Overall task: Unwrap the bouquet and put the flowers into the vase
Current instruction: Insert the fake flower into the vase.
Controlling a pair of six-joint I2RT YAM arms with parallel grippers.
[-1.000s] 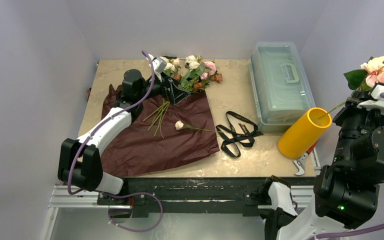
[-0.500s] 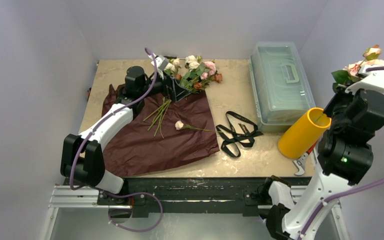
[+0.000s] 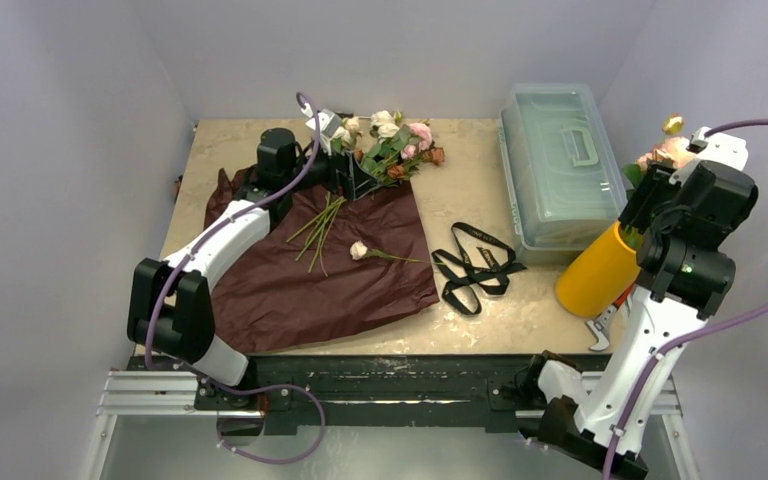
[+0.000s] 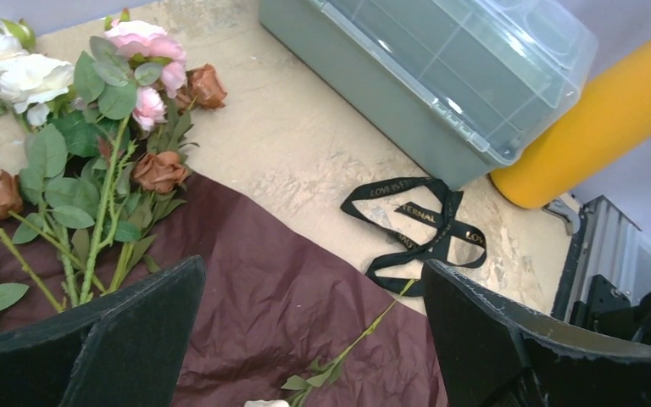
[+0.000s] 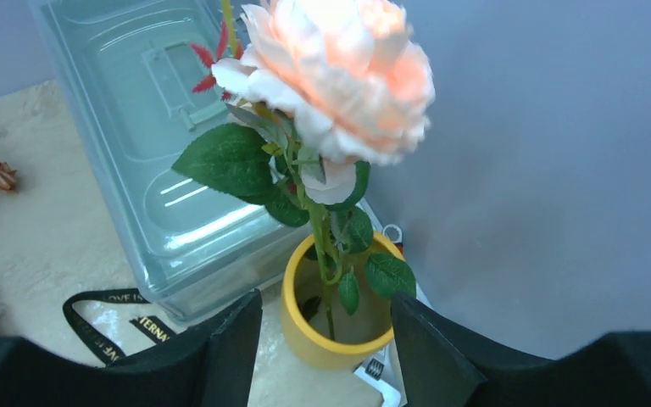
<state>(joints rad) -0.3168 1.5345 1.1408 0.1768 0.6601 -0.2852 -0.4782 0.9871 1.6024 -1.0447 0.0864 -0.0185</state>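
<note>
The right gripper [image 5: 324, 305] stands partly open astride the stem of a peach rose [image 5: 339, 76]. The stem seems to touch neither finger and runs down into the yellow vase [image 5: 331, 354], just beside the clear plastic box [image 5: 136, 127]. The left gripper [image 4: 312, 267] is spread wide and empty above the maroon paper [image 4: 246, 280], near the remaining flowers [image 4: 110, 127]. A black ribbon [image 4: 415, 225] lies between paper and vase.

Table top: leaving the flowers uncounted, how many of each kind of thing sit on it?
Yellow vase: 1
Clear lidded box: 1
Black ribbon: 1
Maroon paper sheet: 1
White-and-red object beside the vase, too small to identify: 1
Total: 5
</note>
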